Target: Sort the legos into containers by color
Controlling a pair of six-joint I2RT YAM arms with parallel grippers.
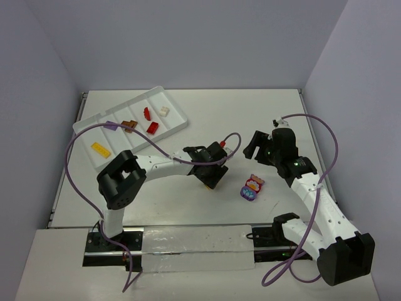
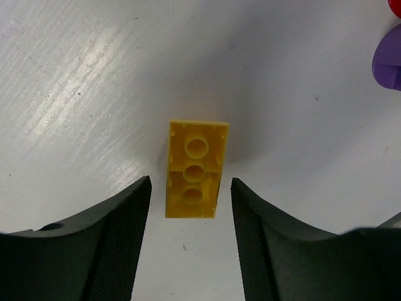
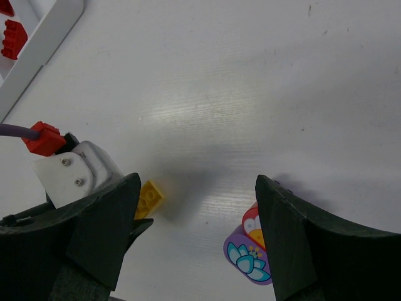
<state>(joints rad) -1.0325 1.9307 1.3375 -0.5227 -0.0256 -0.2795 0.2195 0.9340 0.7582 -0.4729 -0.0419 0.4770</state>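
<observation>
Brick (image 2: 194,168), yellow, on tabletop (image 2: 94,75) inside left pincer (image 2: 191,182), narrow, small gaps both sides, probably not touching. Right pincer (image 3: 197,182) wide, empty.

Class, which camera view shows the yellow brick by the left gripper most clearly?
The left wrist view: the yellow brick lies whole in the centre, between the left gripper's open fingers with gaps either side. The right wrist view catches only one corner of it; in the top view that gripper hides it almost wholly.

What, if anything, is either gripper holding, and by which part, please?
Nothing is held. The left gripper straddles the yellow brick with gaps at both long sides; the right gripper is open and empty.
</observation>
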